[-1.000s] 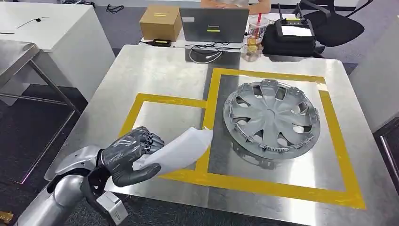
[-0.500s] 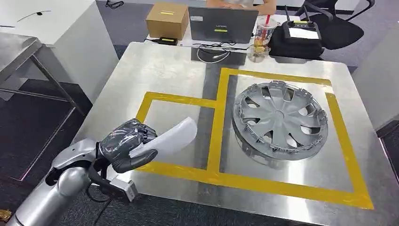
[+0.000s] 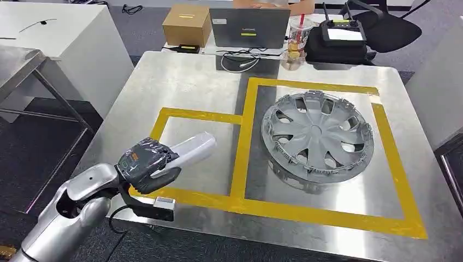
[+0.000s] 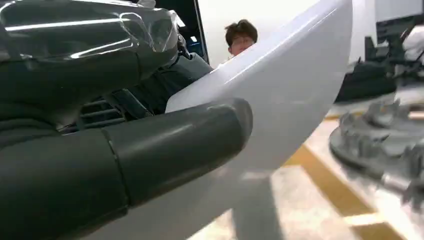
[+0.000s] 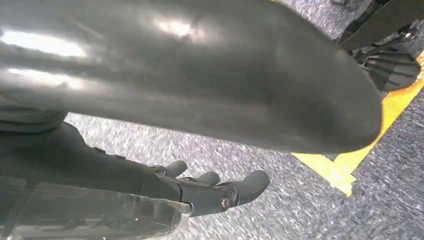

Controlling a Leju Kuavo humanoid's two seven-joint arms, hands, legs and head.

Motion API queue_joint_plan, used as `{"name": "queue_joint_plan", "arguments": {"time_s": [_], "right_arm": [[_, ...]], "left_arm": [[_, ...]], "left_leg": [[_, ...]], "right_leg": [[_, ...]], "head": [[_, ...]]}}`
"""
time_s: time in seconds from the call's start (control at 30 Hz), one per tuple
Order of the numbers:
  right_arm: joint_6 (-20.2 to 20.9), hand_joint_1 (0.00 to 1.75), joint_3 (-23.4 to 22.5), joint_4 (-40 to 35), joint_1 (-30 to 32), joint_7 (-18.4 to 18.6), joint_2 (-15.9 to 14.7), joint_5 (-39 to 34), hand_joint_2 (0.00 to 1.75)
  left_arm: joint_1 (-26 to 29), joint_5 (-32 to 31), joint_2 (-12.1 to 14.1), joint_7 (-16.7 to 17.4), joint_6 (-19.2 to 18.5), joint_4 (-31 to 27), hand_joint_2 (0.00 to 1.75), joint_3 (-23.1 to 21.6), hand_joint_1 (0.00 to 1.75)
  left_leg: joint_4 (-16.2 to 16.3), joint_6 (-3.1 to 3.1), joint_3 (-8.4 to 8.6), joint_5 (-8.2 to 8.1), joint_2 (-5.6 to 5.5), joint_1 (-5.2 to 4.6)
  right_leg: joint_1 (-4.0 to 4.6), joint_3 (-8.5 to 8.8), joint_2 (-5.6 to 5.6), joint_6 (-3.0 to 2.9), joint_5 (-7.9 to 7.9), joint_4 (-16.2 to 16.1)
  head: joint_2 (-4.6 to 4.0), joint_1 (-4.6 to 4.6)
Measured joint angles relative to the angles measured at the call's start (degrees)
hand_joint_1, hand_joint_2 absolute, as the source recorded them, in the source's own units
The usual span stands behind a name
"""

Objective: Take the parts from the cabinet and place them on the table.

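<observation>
The left robot hand (image 3: 146, 164), still pinching the white part (image 3: 188, 150), has dropped lower over the desk's (image 3: 180, 82) near-left corner; release looks close

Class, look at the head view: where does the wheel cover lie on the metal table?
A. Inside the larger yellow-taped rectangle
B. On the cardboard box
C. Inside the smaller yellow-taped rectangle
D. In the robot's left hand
A: the wheel cover lies flat inside the larger yellow-taped rectangle, while the left hand holds a white part over the smaller one.
</observation>
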Motion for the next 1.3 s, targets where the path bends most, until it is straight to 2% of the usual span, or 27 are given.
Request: {"name": "queue_joint_plan", "arguments": {"time_s": [0.03, 0.13, 0.17, 0.27, 0.3, 0.33, 0.37, 0.43, 0.5, 0.53, 0.6, 0.63, 0.67, 0.7, 0.77, 0.87, 0.9, 0.97, 1.0, 1.03, 1.07, 1.13, 1.17, 1.2, 1.23, 1.27, 1.3], "right_arm": [[-0.2, 0.0, 0.0, 0.1, -0.2, -0.2, 0.0, 0.4, 0.0], [-0.5, 0.0, 0.0, 0.5, -1.3, -0.7, 0.1, 1.4, 0.0], [-0.5, 0.0, 0.0, 0.6, -1.7, -0.7, 0.1, 1.7, 0.0], [-0.2, 0.0, 0.1, 1.0, -3.0, 0.0, 0.2, 3.0, 0.0], [0.0, 0.0, 0.3, 1.0, -3.5, 0.3, 0.3, 3.4, 0.0], [0.1, 0.0, 0.4, 1.1, -4.0, 0.6, 0.5, 3.6, 0.0], [0.2, 0.0, 0.5, 1.1, -4.5, 0.9, 0.6, 3.8, 0.0], [1.0, 0.0, 0.7, 1.1, -5.4, 1.3, 0.6, 4.0, 0.0], [1.2, 0.0, 1.0, 1.1, -5.9, 1.6, 0.8, 4.0, 0.0], [1.4, 0.0, 1.0, 1.1, -6.0, 1.7, 0.9, 3.9, 0.0], [1.6, 0.0, 1.0, 1.1, -6.0, 1.7, 1.0, 3.7, 0.0], [1.6, 0.0, 1.0, 1.1, -6.1, 1.7, 1.0, 3.6, 0.0], [1.6, 0.0, 1.0, 1.1, -6.1, 1.7, 1.0, 3.5, 0.0], [1.6, 0.0, 1.0, 1.1, -6.2, 1.9, 1.0, 3.5, 0.0], [1.6, 0.0, 1.0, 1.1, -6.2, 2.2, 1.2, 3.7, 0.0], [1.7, 0.0, 1.1, 1.1, -6.4, 2.3, 1.6, 3.9, 0.0], [1.8, 0.0, 1.2, 1.1, -6.6, 2.4, 1.6, 3.9, 0.0], [1.9, 0.0, 1.3, 1.1, -6.7, 2.7, 1.9, 3.9, 0.0], [1.9, 0.0, 1.4, 1.1, -6.7, 2.9, 2.0, 3.9, 0.0], [1.9, 0.0, 1.4, 1.1, -6.7, 2.9, 2.1, 3.9, 0.0], [1.9, 0.0, 1.4, 1.1, -6.7, 2.9, 2.2, 3.9, 0.0], [2.0, 0.0, 1.4, 1.1, -6.9, 3.0, 2.4, 3.8, 0.0], [2.0, 0.0, 1.4, 1.1, -7.1, 3.1, 2.5, 3.8, 0.0], [2.0, 0.0, 1.4, 1.1, -7.2, 3.1, 2.6, 3.8, 0.0], [2.0, 0.0, 1.4, 1.1, -7.2, 3.1, 2.6, 3.8, 0.0], [2.0, 0.0, 1.4, 1.1, -7.2, 3.2, 2.7, 3.7, 0.0], [2.0, 0.0, 1.4, 1.1, -7.2, 3.2, 2.8, 3.7, 0.0]], "left_arm": [[0.2, -1.1, 0.0, 0.0, 0.4, 0.7, 0.0, -0.1, 1.75], [0.1, -4.6, -0.5, 0.2, 1.2, 3.6, 0.0, -0.7, 1.75], [-0.2, -5.5, -0.7, 0.4, 1.3, 4.2, 0.0, -0.8, 1.75], [-1.3, -9.7, -2.1, 1.3, 0.9, 7.7, 0.0, -1.6, 1.75], [-1.9, -10.7, -2.7, 1.5, 0.7, 9.1, 0.0, -2.0, 1.75], [-2.4, -11.6, -3.5, 1.7, 0.6, 10.1, 0.0, -2.5, 1.75], [-3.6, -12.5, -4.1, 1.8, 0.4, 11.8, 0.0, -3.1, 1.75], [-5.2, -14.4, -6.0, 1.9, 0.2, 15.7, 0.0, -4.8, 1.75], [-5.9, -15.3, -7.5, 1.9, 0.2, 18.6, 0.0, -6.1, 1.75], [-6.2, -15.4, -8.3, 1.8, 0.3, 19.9, 0.0, -6.7, 1.75], [-7.1, -16.3, -9.6, 1.6, 1.0, 21.6, 0.0, -7.6, 1.75], [-7.6, -16.6, -10.3, 1.6, 1.3, 22.2, 0.0, -8.0, 1.75], [-8.1, -16.8, -11.0, 1.6, 1.6, 22.7, 0.0, -8.5, 1.75], [-8.4, -17.1, -11.8, 1.6, 1.7, 23.1, 0.0, -8.8, 1.75], [-8.6, -17.5, -12.9, 1.6, 2.0, 23.3, 0.0, -9.5, 1.75], [-9.3, -17.7, -14.1, 1.3, 2.2, 23.3, 0.0, -10.2, 1.75], [-9.5, -17.7, -14.2, 1.3, 2.2, 23.3, 1.75, -10.4, 0.0], [-9.7, -18.2, -14.5, 0.7, 2.3, 23.4, 1.75, -10.9, 0.0], [-9.6, -18.2, -14.6, 0.2, 2.5, 23.5, 1.75, -11.1, 0.0], [-9.6, -18.1, -14.7, -0.2, 2.6, 23.5, 1.75, -11.2, 0.0], [-9.7, -17.7, -14.8, -0.8, 3.0, 23.5, 1.75, -11.4, 0.0], [-10.0, -17.2, -15.2, -1.6, 3.5, 23.5, 1.75, -11.6, 0.0], [-10.4, -17.0, -15.4, -1.7, 3.6, 23.5, 1.75, -11.8, 0.0], [-10.6, -17.0, -15.7, -1.7, 3.8, 23.5, 1.75, -12.0, 0.0], [-10.6, -16.8, -15.7, -2.0, 4.0, 23.5, 1.75, -12.1, 0.0], [-10.5, -16.1, -15.8, -2.4, 4.4, 23.4, 0.0, -12.3, 0.0], [-10.5, -15.5, -15.8, -2.9, 4.6, 23.3, 0.0, -12.3, 0.0]], "left_leg": [[-1.0, 0.02, 0.41, 1.11, 0.01, 0.11], [-16.0, 0.71, 7.75, 8.69, 0.04, 0.19], [-17.6, 0.82, 8.49, 7.76, 0.02, -0.13], [-17.4, 1.73, 7.84, 8.08, -0.02, -0.67], [-18.2, 2.32, 8.02, 8.53, -0.05, -0.7], [-19.0, 2.92, 8.55, 9.2, 0.11, -0.15], [-19.3, 3.33, 8.51, 9.45, 0.07, -0.35], [-19.3, 3.74, 8.23, 9.66, 0.01, -0.71], [-19.3, 3.96, 8.08, 9.71, 0.01, -1.14], [-19.3, 3.97, 8.1, 9.71, -0.05, -1.3], [-19.1, 3.95, 8.15, 9.68, -0.24, -1.47], [-18.9, 3.85, 8.11, 9.58, -0.29, -1.5], [-18.6, 3.68, 7.79, 9.45, -0.35, -1.74], [-18.2, 3.39, 7.52, 9.23, -0.46, -2.01], [-18.3, 3.19, 7.46, 9.28, -0.35, -1.8], [-16.1, 2.02, 6.54, 7.48, -0.28, -1.67], [-12.4, 1.53, 4.93, 5.4, -0.26, -1.27], [-3.0, 0.78, 0.33, 1.6, -0.21, -0.53], [-0.2, 0.57, -1.18, 1.1, -0.2, -0.29], [-0.2, 0.5, -1.44, 1.91, -0.17, -0.08], [-3.0, 0.51, -0.31, 3.97, -0.16, 0.08], [-13.2, 0.8, 4.59, 9.16, -0.07, 0.13], [-17.2, 1.15, 6.51, 9.83, -0.07, 0.07], [-18.1, 1.41, 6.98, 9.18, -0.08, -0.36], [-17.8, 1.54, 6.78, 9.16, -0.15, -0.46], [-17.8, 2.02, 6.66, 9.1, -0.25, -0.71], [-17.9, 2.33, 6.66, 9.18, -0.27, -0.81]], "right_leg": [[0.0, 0.06, 0.0, 0.01, 0.0, 0.0], [0.0, 0.28, 0.09, 0.11, 0.02, 0.0], [0.3, 0.12, 0.08, 0.38, 0.11, 0.0], [0.1, -0.12, 0.04, 1.69, 0.49, -0.4], [0.2, 0.1, 0.04, 2.23, 0.68, -0.8], [0.03, -0.45, 0.0, 2.23, 0.35, -0.1], [0.14, -1.55, -0.05, 1.79, -1.06, 2.1], [0.27, -6.03, -0.05, 0.96, -5.05, 11.4], [0.36, -9.23, -0.05, 1.12, -6.76, 17.8], [0.36, -8.8, -0.05, 1.47, -6.09, 17.0], [0.49, -4.13, -0.08, 2.27, -2.23, 7.6], [0.62, -1.65, -0.09, 2.34, -0.62, 2.7], [0.84, -0.18, -0.11, 1.86, -0.11, -0.5], [0.98, -0.03, -0.09, 1.22, 0.36, -0.6], [1.28, -0.13, -0.08, 0.93, 0.4, -0.6], [0.42, 0.31, -0.09, 0.18, 0.64, -0.9], [0.42, 0.38, -0.07, 0.03, 0.56, -0.9], [0.43, 0.35, -0.06, 0.03, 0.55, -0.9], [0.41, 0.35, -0.07, 0.04, 0.54, -0.9], [0.37, 0.39, -0.07, 0.06, 0.53, -0.9], [0.34, 0.45, -0.05, 0.07, 0.52, -0.9], [0.31, 0.72, -0.03, 0.19, 0.44, -0.9], [0.31, 0.74, -0.03, 0.34, 0.41, -0.9], [0.81, 0.42, 0.01, 0.77, 0.4, -0.9], [0.59, 0.32, 0.0, 1.05, 0.45, -0.9], [0.37, 0.37, -0.02, 1.68, 0.51, -1.1], [0.34, 0.5, -0.03, 1.95, 0.65, -1.3]], "head": [[0.0, 0.02], [0.0, 0.02], [0.0, 0.09], [0.0, 0.09], [0.0, 0.02], [0.0, 0.2], [0.0, 0.2], [0.0, 0.28], [0.0, 0.28], [0.0, 0.26], [0.0, 0.26], [0.0, 0.28], [0.0, 0.33], [0.0, 0.16], [0.0, 0.24], [0.0, 0.15], [0.0, -0.15], [0.0, -0.11], [0.0, -0.13], [0.0, -0.13], [0.0, -0.13], [0.0, -0.13], [0.0, -0.09], [0.0, -0.07], [0.0, -0.07], [0.0, -0.11], [0.0, -0.07]]}}
